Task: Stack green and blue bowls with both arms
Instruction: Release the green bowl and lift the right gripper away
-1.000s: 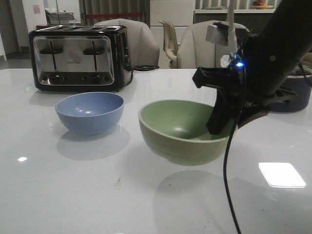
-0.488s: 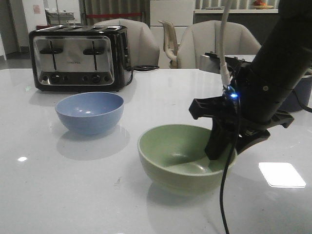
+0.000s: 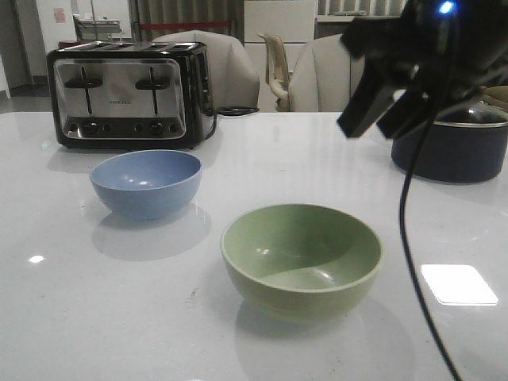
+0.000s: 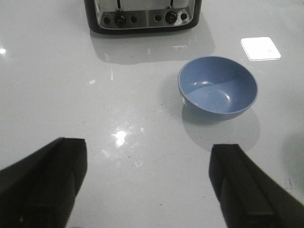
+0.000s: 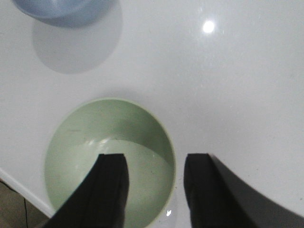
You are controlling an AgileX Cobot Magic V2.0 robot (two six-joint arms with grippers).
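The pale green bowl (image 3: 302, 258) stands upright on the white table, front centre. The dusty blue bowl (image 3: 145, 182) stands upright to its left and further back, apart from it. My right gripper (image 3: 367, 131) is open and empty, raised well above the table to the right of the green bowl. In the right wrist view its fingers (image 5: 111, 183) hang over the green bowl (image 5: 80, 147), one above the bowl, one outside the rim; the blue bowl (image 5: 61, 12) shows at the edge. My left gripper (image 4: 148, 147) is open and empty above bare table, short of the blue bowl (image 4: 217, 85).
A black-and-chrome toaster (image 3: 127, 95) stands at the back left, behind the blue bowl, and shows in the left wrist view (image 4: 142, 14). A dark navy pot (image 3: 452, 151) stands at the back right, under the right arm. A black cable (image 3: 413, 254) hangs from that arm.
My right gripper lowered the green bowl onto the table, let it go, and rose up and to the right. The blue bowl has not moved.
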